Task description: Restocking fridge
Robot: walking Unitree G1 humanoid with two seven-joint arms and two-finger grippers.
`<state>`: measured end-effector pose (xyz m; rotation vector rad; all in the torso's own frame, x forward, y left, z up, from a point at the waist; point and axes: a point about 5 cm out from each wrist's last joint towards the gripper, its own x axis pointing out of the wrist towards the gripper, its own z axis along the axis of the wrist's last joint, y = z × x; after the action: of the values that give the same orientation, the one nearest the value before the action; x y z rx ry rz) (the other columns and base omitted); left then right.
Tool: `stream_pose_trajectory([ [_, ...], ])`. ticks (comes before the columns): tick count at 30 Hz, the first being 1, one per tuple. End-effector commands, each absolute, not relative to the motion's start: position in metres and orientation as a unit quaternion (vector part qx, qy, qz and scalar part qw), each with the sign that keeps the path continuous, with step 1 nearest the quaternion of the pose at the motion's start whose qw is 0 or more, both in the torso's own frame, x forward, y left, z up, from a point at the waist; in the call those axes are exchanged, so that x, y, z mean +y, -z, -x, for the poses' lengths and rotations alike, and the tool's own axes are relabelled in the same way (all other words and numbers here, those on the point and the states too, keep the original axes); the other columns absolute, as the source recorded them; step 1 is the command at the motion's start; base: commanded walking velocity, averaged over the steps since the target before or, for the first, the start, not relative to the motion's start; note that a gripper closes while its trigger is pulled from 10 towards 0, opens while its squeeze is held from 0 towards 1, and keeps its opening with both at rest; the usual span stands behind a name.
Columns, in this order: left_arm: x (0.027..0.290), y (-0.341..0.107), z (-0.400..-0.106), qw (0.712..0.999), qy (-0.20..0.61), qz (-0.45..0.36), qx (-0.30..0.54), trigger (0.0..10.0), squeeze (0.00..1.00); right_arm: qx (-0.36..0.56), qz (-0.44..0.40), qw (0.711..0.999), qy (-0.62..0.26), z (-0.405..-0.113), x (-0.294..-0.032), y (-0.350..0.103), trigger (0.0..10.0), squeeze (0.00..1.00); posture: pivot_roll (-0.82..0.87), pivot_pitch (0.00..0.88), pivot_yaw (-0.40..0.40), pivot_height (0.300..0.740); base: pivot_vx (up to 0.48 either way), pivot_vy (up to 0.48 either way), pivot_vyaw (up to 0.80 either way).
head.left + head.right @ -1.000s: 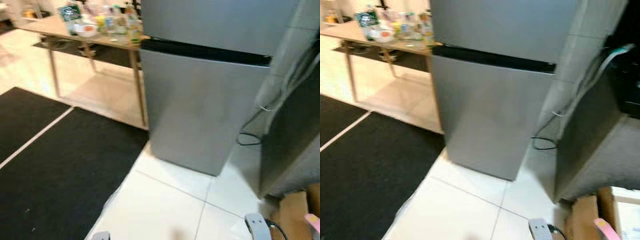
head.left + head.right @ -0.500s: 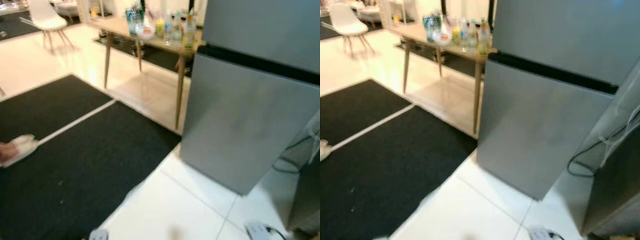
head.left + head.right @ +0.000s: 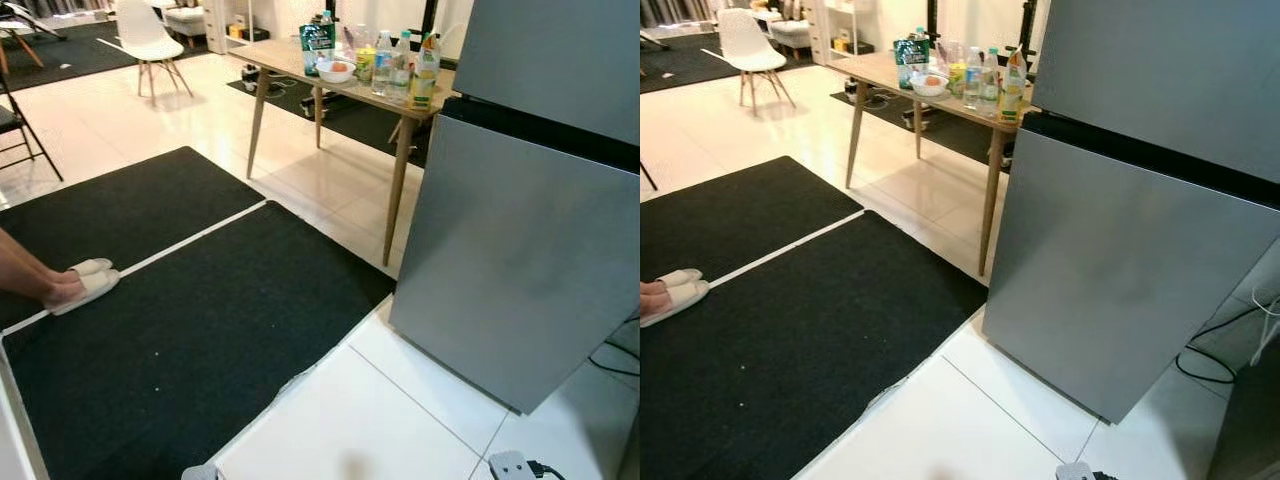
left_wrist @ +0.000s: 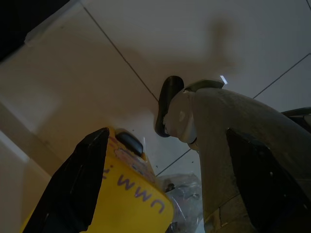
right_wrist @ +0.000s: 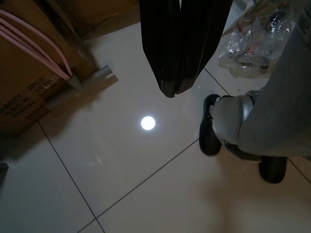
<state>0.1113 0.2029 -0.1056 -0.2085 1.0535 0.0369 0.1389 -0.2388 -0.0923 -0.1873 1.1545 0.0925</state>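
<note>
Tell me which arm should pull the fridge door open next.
Right. The fridge stands closed toward the robot's right, and the right gripper hangs empty with its fingers together, while the left gripper is open and empty.

Home: fridge [image 3: 1120,250], dining table [image 3: 902,78], white chair [image 3: 748,45]

fridge [image 3: 520,240]: brushed grey metal, matt
floor tiles [image 3: 940,420]: glossy white
mats [image 3: 180,330]: black, matt cloth
surface [image 3: 880,70]: pale wood
</note>
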Motion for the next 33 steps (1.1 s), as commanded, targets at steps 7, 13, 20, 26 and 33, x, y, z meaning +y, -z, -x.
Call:
stream_pose_trajectory([
  [7,0.2037,0.1066,-0.108,0.855,-0.008,0.088,0.511,10.0,0.0,0.554,0.103,0.826,-0.026,-0.1365,-0.2438,0.0925,10.0,0.0,-0.06,0.012,-0.036,0.74,0.314,0.0,0.0],
  [13,0.205,0.1067,-0.1071,0.854,-0.009,0.086,0.513,10.0,0.0,0.558,0.102,0.823,-0.02,-0.1359,-0.2454,0.0924,10.0,0.0,-0.06,0.013,-0.034,0.74,0.319,0.0,0.0],
  [20,0.2081,0.1067,-0.1055,0.853,-0.015,0.083,0.515,10.0,0.0,0.563,0.105,0.82,-0.019,-0.1351,-0.2449,0.093,10.0,0.0,-0.06,0.017,-0.032,0.74,0.318,0.0,-0.57],
  [26,0.2089,0.1068,-0.1049,0.852,-0.016,0.083,0.516,10.0,0.0,0.566,0.113,0.817,-0.008,-0.1345,-0.2475,0.0928,10.0,0.0,-0.05,0.017,-0.03,0.74,0.319,0.0,-0.79],
  [33,0.2085,0.1067,-0.1053,0.852,-0.014,0.083,0.516,10.0,0.0,0.554,0.118,0.824,0.0,-0.1388,-0.2501,0.0905,10.0,0.0,-0.06,0.017,-0.027,0.74,0.314,0.0,-0.65],
])
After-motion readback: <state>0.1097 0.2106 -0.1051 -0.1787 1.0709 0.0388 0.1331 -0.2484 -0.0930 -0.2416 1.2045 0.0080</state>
